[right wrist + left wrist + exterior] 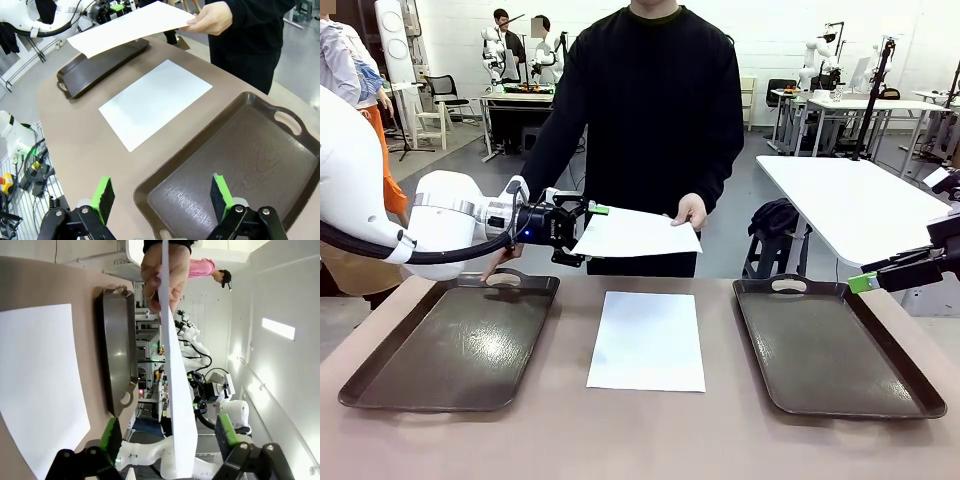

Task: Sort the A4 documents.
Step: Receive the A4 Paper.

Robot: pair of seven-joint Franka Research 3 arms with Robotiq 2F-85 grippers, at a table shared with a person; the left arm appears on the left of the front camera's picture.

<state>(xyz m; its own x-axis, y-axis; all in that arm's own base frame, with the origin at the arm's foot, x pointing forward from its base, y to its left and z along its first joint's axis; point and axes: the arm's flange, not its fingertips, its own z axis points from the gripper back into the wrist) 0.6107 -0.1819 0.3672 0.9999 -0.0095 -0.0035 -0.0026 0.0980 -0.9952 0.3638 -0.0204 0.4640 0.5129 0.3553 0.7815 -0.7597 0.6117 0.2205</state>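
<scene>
Front view has my left gripper (585, 235) raised over the far end of the left dark brown rectangular tray with handles (460, 345). Its jaws are spread on either side of a plain white, thin A4 paper sheet (635, 232), which the person's hand (690, 210) holds out by the opposite edge. Through my left wrist camera the sheet runs edge-on between my green pads with a gap on each side, so I am not pinching it yet.

A second white A4 sheet (648, 340) lies flat on the brown table (640, 440), between that tray and the matching right tray (830, 350). My right gripper (162, 192) hangs above the near end of the right tray, jaws wide apart and holding nothing.

I judge the paper to be almost weightless, limp and smooth, quick to crease and to droop once the person lets go. I would bite well in from the edge, mid-side, pads flat on both faces. The sheet lying flat offers no edge to get under and will be harder to take.
</scene>
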